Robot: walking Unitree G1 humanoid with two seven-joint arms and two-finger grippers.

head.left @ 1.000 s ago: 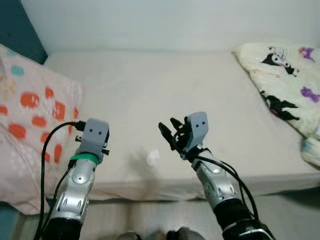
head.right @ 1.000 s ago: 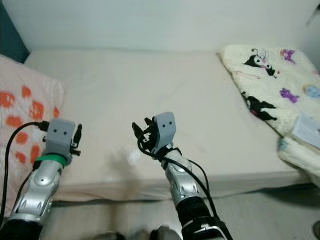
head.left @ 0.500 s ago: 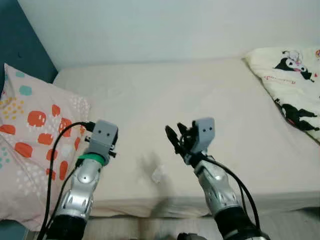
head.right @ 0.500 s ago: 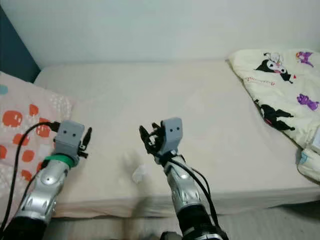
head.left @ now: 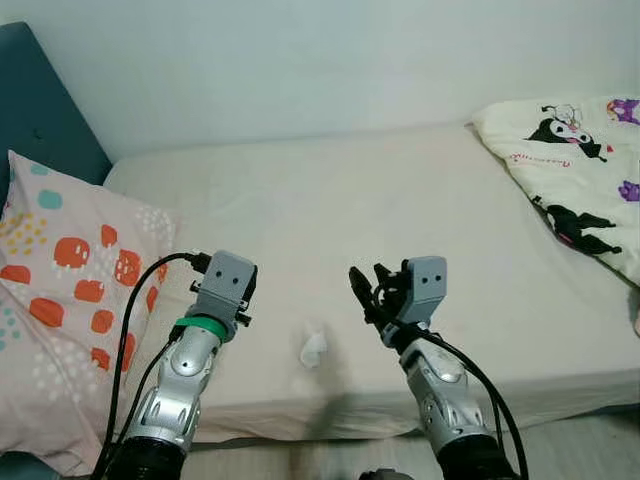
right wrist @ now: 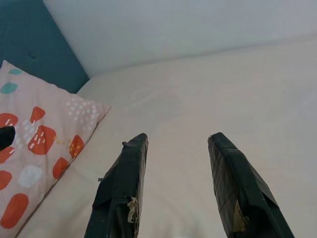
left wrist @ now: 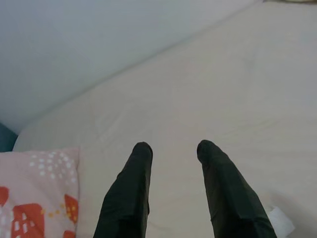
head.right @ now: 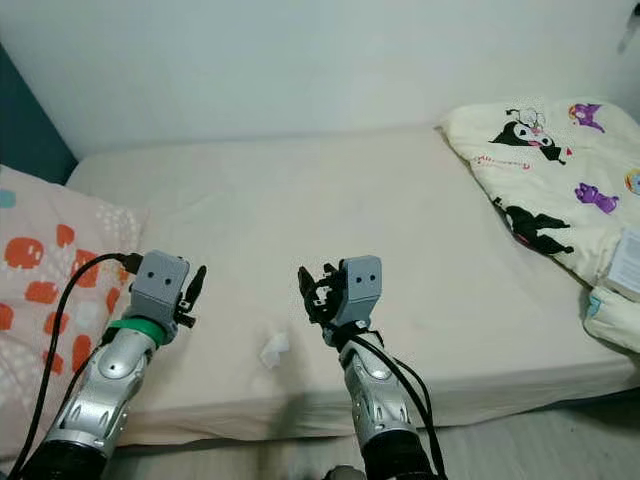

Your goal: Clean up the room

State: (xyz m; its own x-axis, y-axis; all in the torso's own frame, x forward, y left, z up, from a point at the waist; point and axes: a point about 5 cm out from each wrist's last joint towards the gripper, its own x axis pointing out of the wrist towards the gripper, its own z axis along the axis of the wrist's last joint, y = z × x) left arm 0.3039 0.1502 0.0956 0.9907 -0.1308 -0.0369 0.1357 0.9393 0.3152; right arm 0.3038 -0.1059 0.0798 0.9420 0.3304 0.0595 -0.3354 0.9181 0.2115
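— Fingers first: how do they stand?

— Both pairs are spread apart and hold nothing. My left gripper (left wrist: 171, 148) and my right gripper (right wrist: 176, 141) are raised side by side over the near edge of the bed (head.left: 330, 210), each with a clear gap between its two black fingers (right wrist: 124, 183).

— And the thing to be tidied?

— A small crumpled white tissue (head.left: 313, 346) lies on the mattress close to the near edge, between my two arms and lower than both grippers. Neither gripper touches it. From my left wrist, a white corner of it shows just beside the lower part of one finger.

— What else lies on the bed?

— At my left, a pale pink pillow (head.left: 65, 290) with orange and teal spots leans at the head end, next to a dark teal headboard (head.left: 45, 110). At my right, a cream blanket (head.right: 540, 190) printed with black and purple cartoon figures is heaped at the far end, well apart from the tissue. A white wall (head.left: 320, 60) runs along the far side of the mattress.

— Any cable in sight?

— A black cable (head.left: 130, 300) loops from my left wrist down along the silver forearm.
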